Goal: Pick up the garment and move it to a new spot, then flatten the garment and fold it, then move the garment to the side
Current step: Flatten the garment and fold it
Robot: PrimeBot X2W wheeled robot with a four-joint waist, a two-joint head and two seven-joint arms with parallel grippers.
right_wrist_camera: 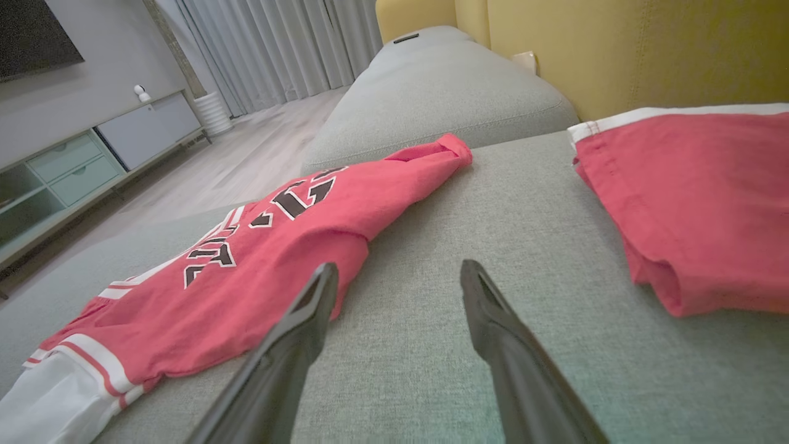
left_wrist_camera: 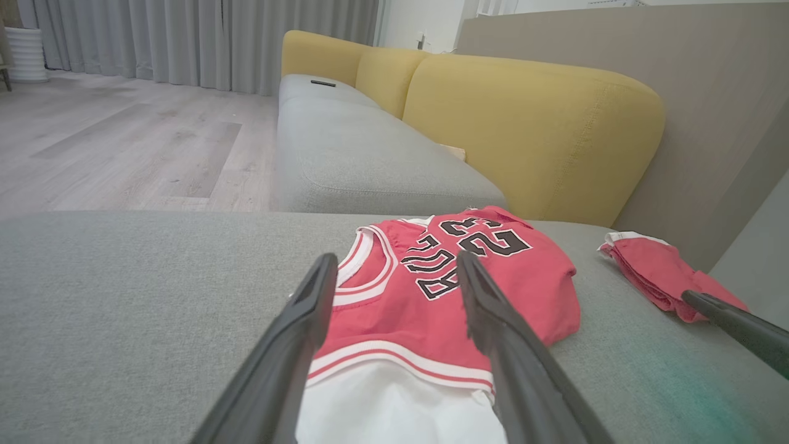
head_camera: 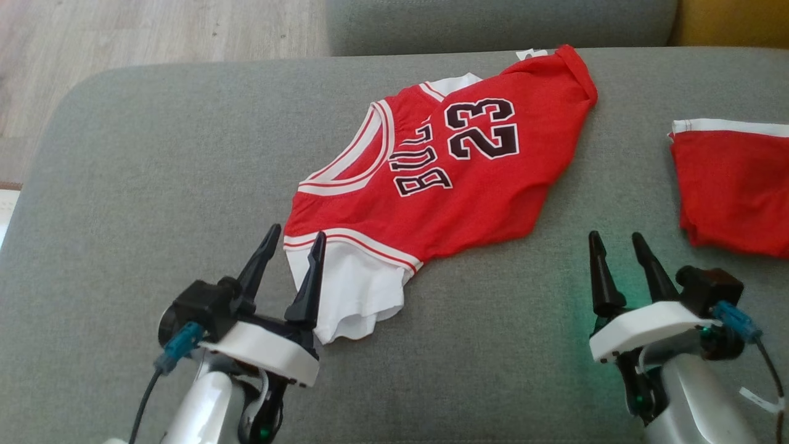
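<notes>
One jersey (head_camera: pixel 468 185) lay rumpled on the sofa seat (head_camera: pixel 154 154), centre-left. One folded red piece (head_camera: pixel 733 185) lay apart, at right. Both left jaws and right jaws stood wide open, empty: left at the white sleeve (head_camera: pixel 351 290), right over bare seat.

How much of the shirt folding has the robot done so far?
Nothing looks done yet: the red jersey lies rumpled and crooked on the grey cushion. In hand: the left gripper is open at its white sleeve, gripping nothing; the right gripper is open over bare cushion. Left to do: pick up, flatten, fold, move aside. Another red garment looks folded at the right.
</notes>
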